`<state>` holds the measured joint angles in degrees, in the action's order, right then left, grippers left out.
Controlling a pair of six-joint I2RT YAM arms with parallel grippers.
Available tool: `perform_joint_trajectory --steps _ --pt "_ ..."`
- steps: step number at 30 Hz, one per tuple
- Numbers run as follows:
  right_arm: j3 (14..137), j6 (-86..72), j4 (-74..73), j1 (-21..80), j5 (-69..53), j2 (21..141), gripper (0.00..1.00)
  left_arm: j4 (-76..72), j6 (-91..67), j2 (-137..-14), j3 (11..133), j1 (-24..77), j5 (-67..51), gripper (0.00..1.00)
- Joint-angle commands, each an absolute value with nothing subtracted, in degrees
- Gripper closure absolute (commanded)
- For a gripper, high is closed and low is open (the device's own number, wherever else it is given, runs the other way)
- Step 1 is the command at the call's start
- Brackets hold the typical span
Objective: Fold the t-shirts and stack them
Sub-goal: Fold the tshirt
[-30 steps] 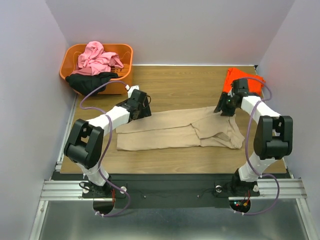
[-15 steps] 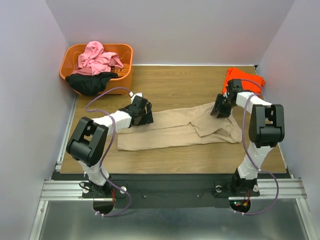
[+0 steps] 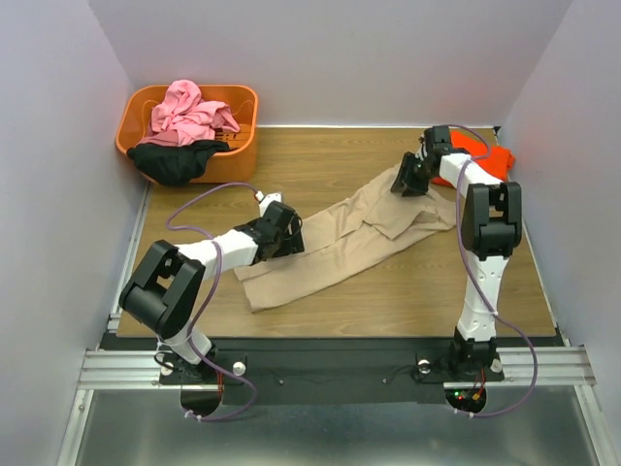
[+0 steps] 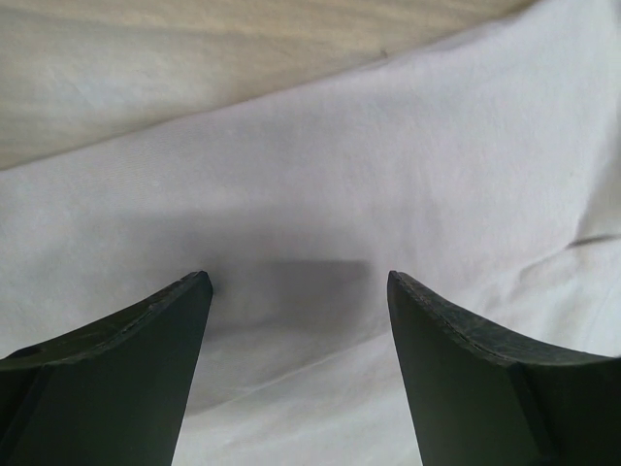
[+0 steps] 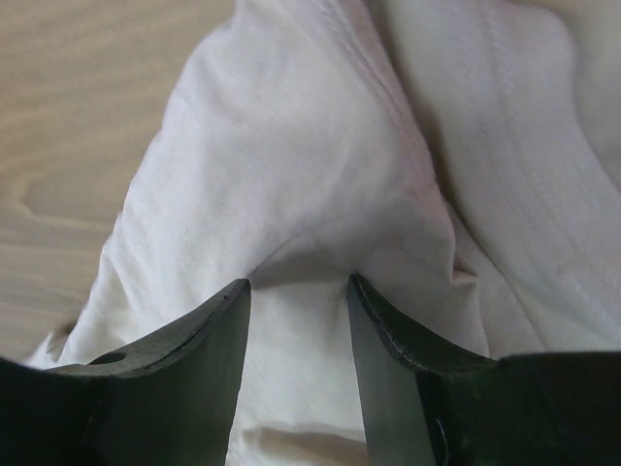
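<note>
- A wood-grain tabletop [image 3: 330,160] fills the middle of the overhead view, closed in on three sides by plain pale lilac walls [image 3: 340,58]; a metal rail [image 3: 330,369] runs along the bottom edge.
- A long tan pair of cloth trousers lies slantwise across the table, from lower left of centre up toward the upper right, rumpled at its upper end.
- The left gripper [image 3: 288,238] sits low over the trousers' lower half; the left wrist view shows the left gripper [image 4: 296,282] with its dark fingers spread wide and flat tan cloth between them.
- The right gripper [image 3: 408,180] is at the trousers' upper end; in the right wrist view the right gripper [image 5: 299,286] is part open over a raised fold of the tan cloth.
- A bright orange-red cloth t-shirt [image 3: 492,155] lies at the table's upper right corner, just behind the right arm.
- An orange plastic basket [image 3: 245,107] in the upper left holds a crumpled pink t-shirt [image 3: 184,112]; a black t-shirt [image 3: 175,160] drapes over its front rim.
</note>
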<state>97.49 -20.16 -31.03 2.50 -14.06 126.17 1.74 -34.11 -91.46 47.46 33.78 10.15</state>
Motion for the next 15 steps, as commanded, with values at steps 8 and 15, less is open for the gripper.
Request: perform_joint_trajectory --steps 8,15 --pt "121.6 -24.1 -34.2 6.2 -16.8 144.0 0.48 19.4 -42.8 -86.9 46.1 40.8 8.6 0.15" --pt "124.7 -22.2 -34.1 7.6 -17.3 140.5 0.47 23.4 -40.6 -80.6 51.0 43.3 9.9 0.13"
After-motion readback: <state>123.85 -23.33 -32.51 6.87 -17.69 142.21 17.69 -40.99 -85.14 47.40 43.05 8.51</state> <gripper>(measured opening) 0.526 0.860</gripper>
